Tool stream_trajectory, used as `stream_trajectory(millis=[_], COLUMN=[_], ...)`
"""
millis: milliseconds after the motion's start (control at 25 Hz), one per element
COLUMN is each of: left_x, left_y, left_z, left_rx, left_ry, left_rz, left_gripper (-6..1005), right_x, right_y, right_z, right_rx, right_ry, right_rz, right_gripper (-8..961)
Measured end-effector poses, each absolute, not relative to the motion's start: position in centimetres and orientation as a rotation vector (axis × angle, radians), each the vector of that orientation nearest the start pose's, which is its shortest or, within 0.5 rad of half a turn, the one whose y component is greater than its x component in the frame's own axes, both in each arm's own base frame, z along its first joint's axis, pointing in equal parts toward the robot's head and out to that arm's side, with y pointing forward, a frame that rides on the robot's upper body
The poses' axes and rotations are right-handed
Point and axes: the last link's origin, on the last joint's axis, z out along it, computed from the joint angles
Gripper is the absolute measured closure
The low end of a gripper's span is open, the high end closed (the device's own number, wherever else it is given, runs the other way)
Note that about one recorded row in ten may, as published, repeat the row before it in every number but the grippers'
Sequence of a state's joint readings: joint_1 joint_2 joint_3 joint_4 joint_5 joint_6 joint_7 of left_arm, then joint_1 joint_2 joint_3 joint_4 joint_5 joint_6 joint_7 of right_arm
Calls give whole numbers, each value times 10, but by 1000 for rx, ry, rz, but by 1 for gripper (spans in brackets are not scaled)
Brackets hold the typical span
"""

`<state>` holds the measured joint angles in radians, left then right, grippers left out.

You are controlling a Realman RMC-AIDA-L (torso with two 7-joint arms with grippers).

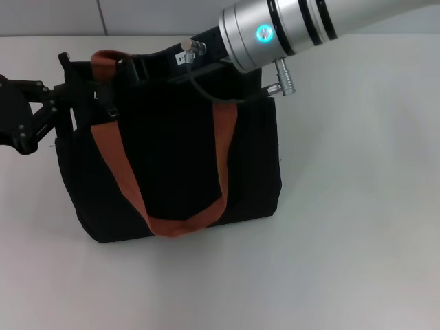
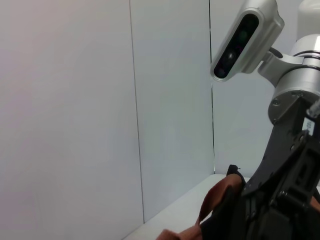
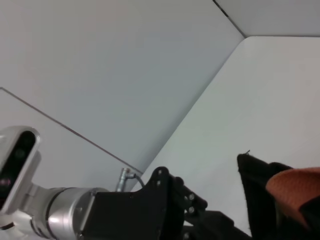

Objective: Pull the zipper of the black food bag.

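- Standing upright on the white table (image 1: 357,206), the black food bag (image 1: 179,165) shows one orange-brown handle (image 1: 120,172) draped down its front.
- Left gripper (image 1: 65,103) at the bag's top left corner; closed on the top edge.
- Right gripper (image 1: 148,65) over the top edge; zipper hidden, grip unclear.

No readable text, brand, number or sign is shown in any view. A small white label (image 1: 180,59) is seen on the black mount of the right arm, just behind its gripper, but its marks cannot be made out.
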<state>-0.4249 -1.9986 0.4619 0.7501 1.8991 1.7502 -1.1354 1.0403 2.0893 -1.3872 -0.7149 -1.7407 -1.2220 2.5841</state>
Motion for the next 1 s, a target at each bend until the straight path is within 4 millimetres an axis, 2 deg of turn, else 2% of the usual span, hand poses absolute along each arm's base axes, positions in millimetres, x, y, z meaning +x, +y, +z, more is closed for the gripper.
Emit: stream_trajectory(millis=[480,1000], left_x=[-291,-291], left_y=[309,309], left_z=[86,88], left_rx=[-2490,-2484], left_ry=[-256,-245], left_rz=[-791,-802], left_gripper=[959,958], right_x=[35,28], right_y=[390,387], right_z=[-77,-83], right_rx=[-2880,-2895], right_ry=[1452,1463], right_rz=[466,452], right_gripper=[839,840])
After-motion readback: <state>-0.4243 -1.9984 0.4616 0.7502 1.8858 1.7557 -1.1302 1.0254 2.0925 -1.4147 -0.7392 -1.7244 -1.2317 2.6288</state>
